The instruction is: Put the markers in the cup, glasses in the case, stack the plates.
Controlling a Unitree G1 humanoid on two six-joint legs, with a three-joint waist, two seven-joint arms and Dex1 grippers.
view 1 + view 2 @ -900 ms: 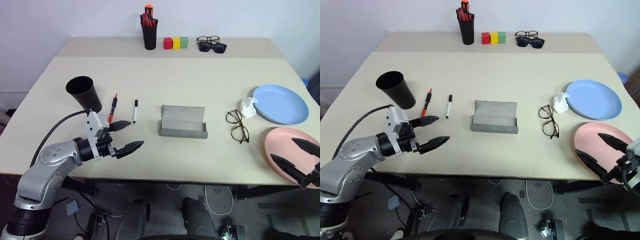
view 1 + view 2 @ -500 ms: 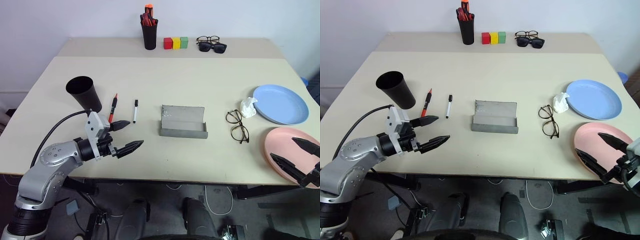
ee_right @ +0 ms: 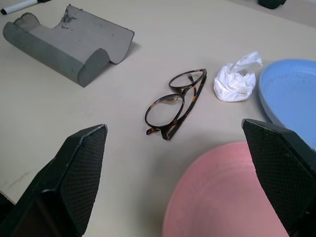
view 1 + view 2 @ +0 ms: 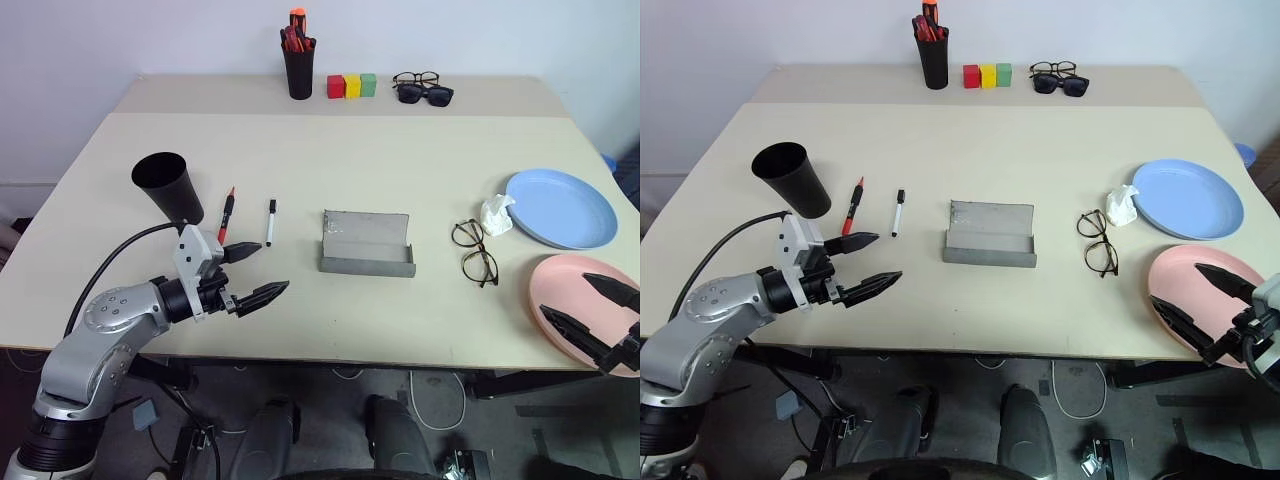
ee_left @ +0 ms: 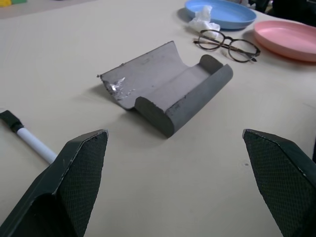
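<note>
A crumpled tissue [image 4: 496,214] lies between the glasses [image 4: 473,252] and the light blue plate [image 4: 561,208]. The open case [image 4: 366,244] sits mid-table [image 4: 400,150]; both markers [image 4: 227,213] lie beside the cup [image 4: 168,187]. Left gripper [image 4: 255,273] and right gripper [image 4: 598,308], the latter over the pink plate [image 4: 565,292], have fingers spread wide, empty. Nothing has shifted since earlier.

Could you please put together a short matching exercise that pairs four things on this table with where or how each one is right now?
Things:
1. case
2. glasses
3. pink plate
4. cup

States:
A. at the table's near right edge, under the right gripper
B. upright, its open mouth up, left of the markers
C. flap lid open, nothing inside
D. folded on the table, between the grey felt holder and the blue plate

Pairs: 1-C, 2-D, 3-A, 4-B
</note>
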